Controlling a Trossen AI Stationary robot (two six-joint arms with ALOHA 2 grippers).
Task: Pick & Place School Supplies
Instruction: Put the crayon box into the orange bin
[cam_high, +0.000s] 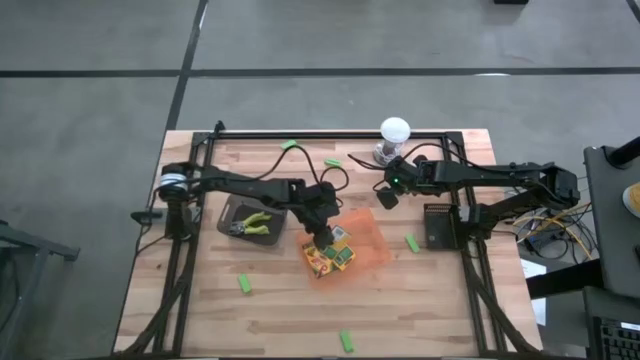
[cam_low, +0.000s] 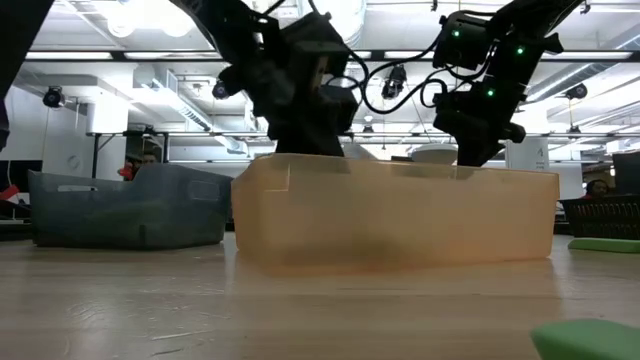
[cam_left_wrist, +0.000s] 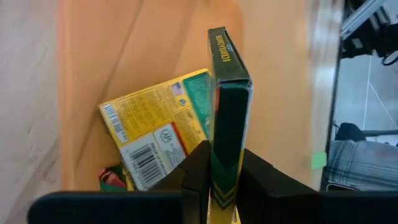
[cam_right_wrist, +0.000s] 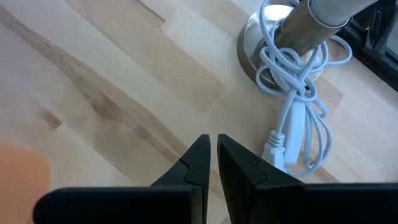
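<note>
crayon box (cam_left_wrist: 227, 112) clamped by left pincer (cam_left_wrist: 217, 180) over tray (cam_left_wrist: 155, 43).

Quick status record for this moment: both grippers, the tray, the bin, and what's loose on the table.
left gripper: shut on a crayon box, held on edge over the orange tray
right gripper: shut, empty, above bare table near the lamp
tray contents: crayon boxes lying flat
grey bin: a yellow-green tool inside
loose on table: green pieces, several scattered
</note>
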